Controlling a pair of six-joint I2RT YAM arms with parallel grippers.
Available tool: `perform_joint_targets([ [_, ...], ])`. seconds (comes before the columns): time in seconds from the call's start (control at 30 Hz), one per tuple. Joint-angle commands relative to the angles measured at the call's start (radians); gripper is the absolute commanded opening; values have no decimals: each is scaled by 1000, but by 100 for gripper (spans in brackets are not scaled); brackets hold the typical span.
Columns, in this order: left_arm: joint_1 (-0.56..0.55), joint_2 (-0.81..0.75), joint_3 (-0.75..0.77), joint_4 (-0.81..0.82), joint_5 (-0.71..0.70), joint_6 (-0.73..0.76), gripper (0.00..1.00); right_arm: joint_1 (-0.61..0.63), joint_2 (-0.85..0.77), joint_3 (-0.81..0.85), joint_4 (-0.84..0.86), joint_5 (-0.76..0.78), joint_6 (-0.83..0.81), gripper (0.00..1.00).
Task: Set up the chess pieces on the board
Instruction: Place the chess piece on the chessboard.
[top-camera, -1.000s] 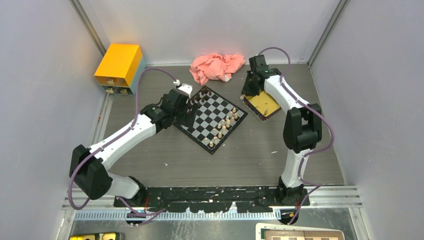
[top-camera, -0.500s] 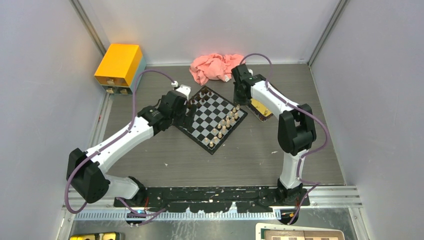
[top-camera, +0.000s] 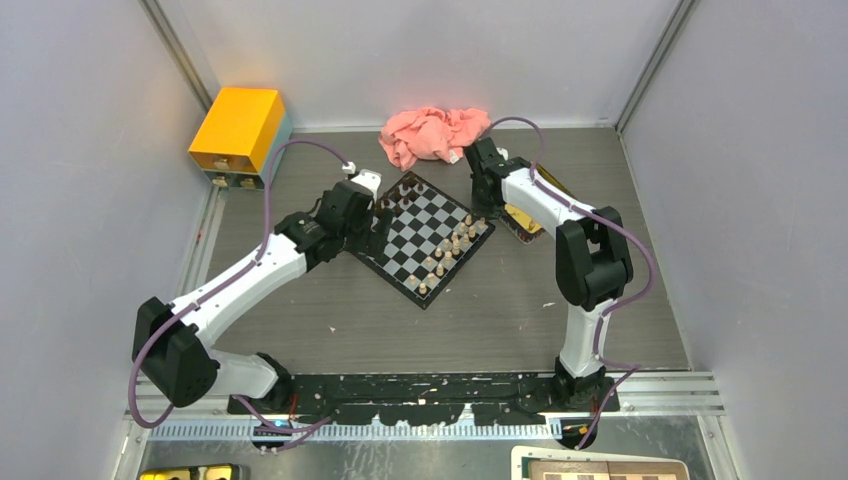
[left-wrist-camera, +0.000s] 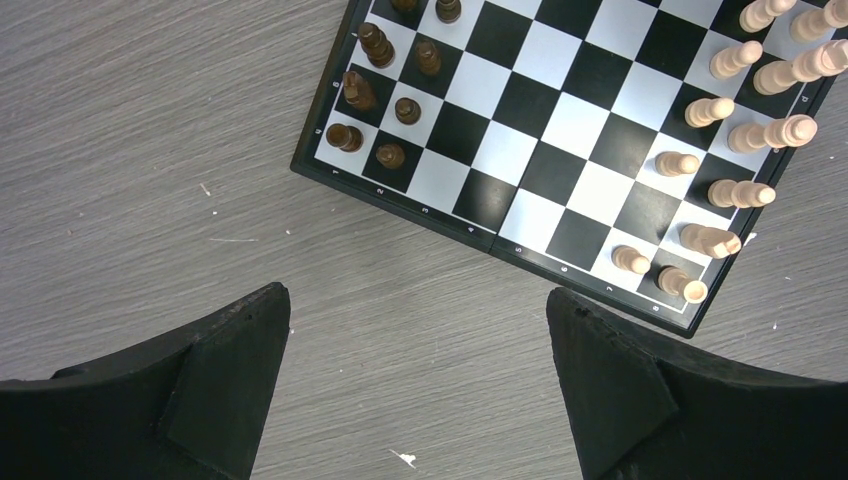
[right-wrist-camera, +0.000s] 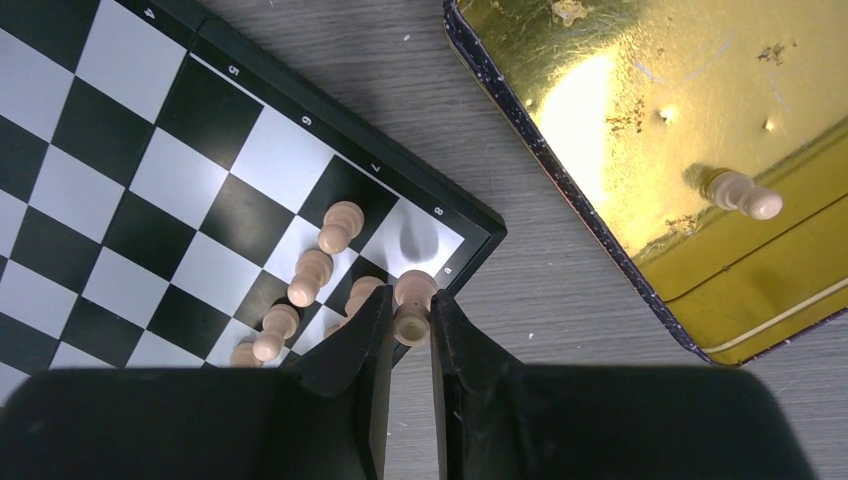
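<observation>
The black-and-grey chessboard (top-camera: 425, 236) lies turned like a diamond; it also shows in the left wrist view (left-wrist-camera: 560, 150) and the right wrist view (right-wrist-camera: 150, 170). Dark brown pieces (left-wrist-camera: 385, 80) stand at its far left corner, pale beige pieces (left-wrist-camera: 735, 130) along its right side. My right gripper (right-wrist-camera: 410, 320) is shut on a pale beige piece (right-wrist-camera: 412, 300), held just above the board's right corner square. One more beige piece (right-wrist-camera: 742, 195) lies in the gold tray (right-wrist-camera: 640, 120). My left gripper (left-wrist-camera: 420, 340) is open and empty, over bare table beside the board's left edge.
A pink cloth (top-camera: 432, 133) lies behind the board. A yellow drawer box (top-camera: 238, 135) stands at the far left. The gold tray (top-camera: 523, 215) sits right of the board, partly under my right arm. White walls enclose the table.
My right gripper has moved down from beside the gold tray to the board's right corner, carrying a beige piece. The left arm has hardly moved.
</observation>
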Motion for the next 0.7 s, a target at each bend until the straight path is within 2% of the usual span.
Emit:
perform_joint_targets([
  [0.0, 2, -18, 9, 29, 2, -12, 100, -3, -35, 12, 57, 18, -7, 1],
  [0.67, 2, -5, 7, 28, 2, -7, 100, -22, 16, 0, 95, -21, 11, 3],
])
